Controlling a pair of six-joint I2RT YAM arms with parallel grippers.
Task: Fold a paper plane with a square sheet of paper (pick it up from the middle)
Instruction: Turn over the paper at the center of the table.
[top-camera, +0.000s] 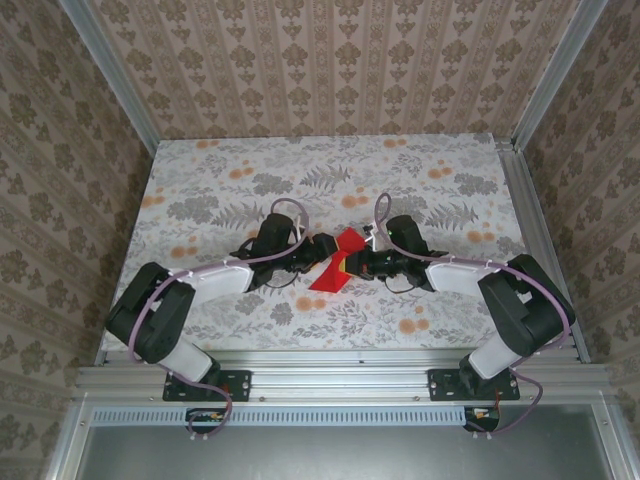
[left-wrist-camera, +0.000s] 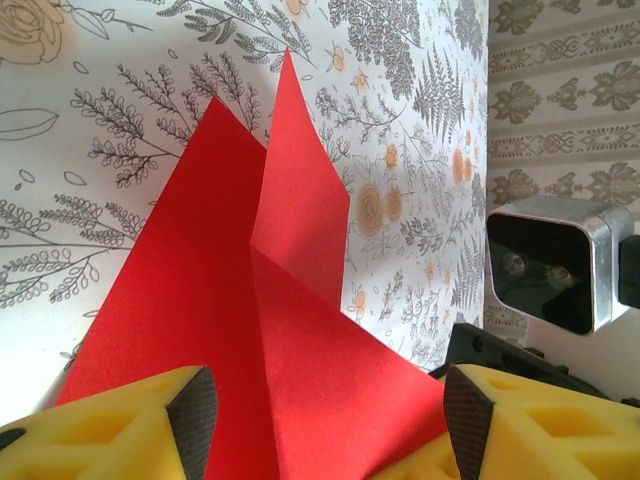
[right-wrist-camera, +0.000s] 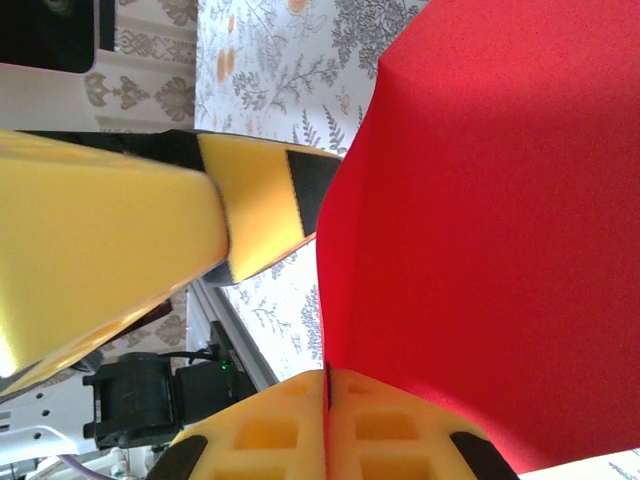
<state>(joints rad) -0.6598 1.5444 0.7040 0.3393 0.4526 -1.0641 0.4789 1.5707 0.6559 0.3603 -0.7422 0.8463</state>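
We see both arms bent inward, meeting mid-frame. Left gripper (left-wrist-camera: 330, 418) jaws spread, flanking creased square sheet of paper (top-camera: 331, 277) there; right gripper (right-wrist-camera: 327, 425) clamps its edge. Sheet's long axis near-vertical, tip toward top.

The sheet (top-camera: 337, 266) is thin, plain, bright red paper, partly folded and raised at the middle of the table (top-camera: 200, 170). From above it looks pinched at a waist, with a pointed flap above and a wider one below. Close up, two creased, pointed flaps overlap and stand up.
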